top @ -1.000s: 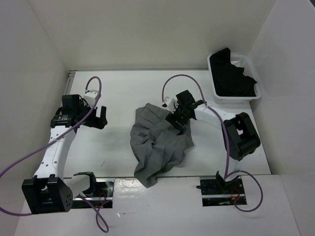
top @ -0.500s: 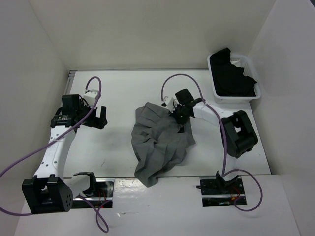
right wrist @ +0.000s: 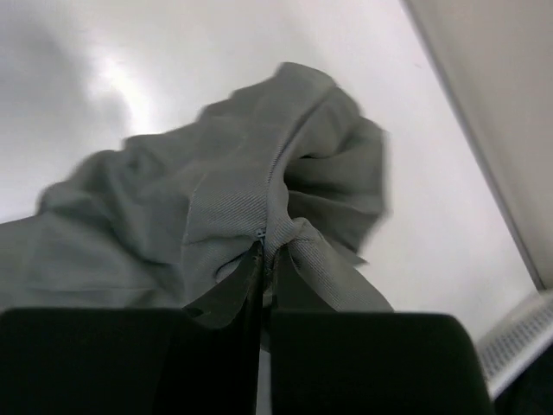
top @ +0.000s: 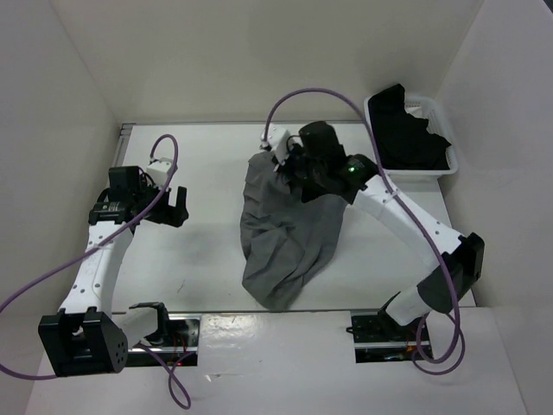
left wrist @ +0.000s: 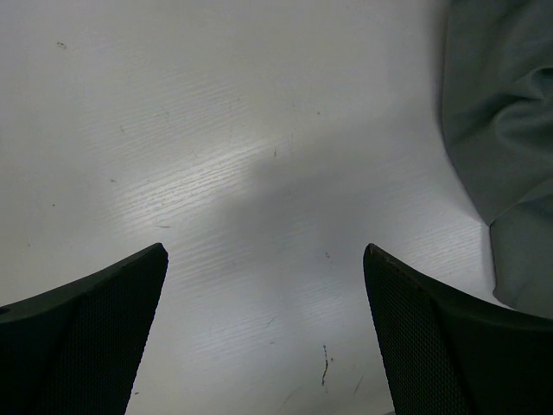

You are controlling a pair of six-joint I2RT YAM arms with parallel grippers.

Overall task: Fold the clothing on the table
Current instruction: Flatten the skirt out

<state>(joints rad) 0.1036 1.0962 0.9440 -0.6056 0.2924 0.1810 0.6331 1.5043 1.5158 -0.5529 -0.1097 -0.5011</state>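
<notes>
The grey clothing (top: 289, 233) lies crumpled in the middle of the white table (top: 207, 251), stretched lengthwise from the near edge toward the back. My right gripper (top: 289, 169) is shut on the garment's far end, the waistband pinched between its fingers (right wrist: 268, 259), and that part is lifted off the table. In the right wrist view the grey fabric (right wrist: 225, 207) hangs bunched just beyond the jaws. My left gripper (top: 173, 207) stands open over bare table to the left of the clothing, whose edge (left wrist: 510, 130) shows at the right of the left wrist view.
A small white bin (top: 384, 160) with a black garment (top: 410, 138) in it sits at the back right corner. White walls close in the table on three sides. Purple cables loop over both arms. A metal rail runs along the near edge.
The right gripper has shut on the clothing and moved up and toward the back left, pulling the garment's far end with it and stretching it out. The left arm has not moved.
</notes>
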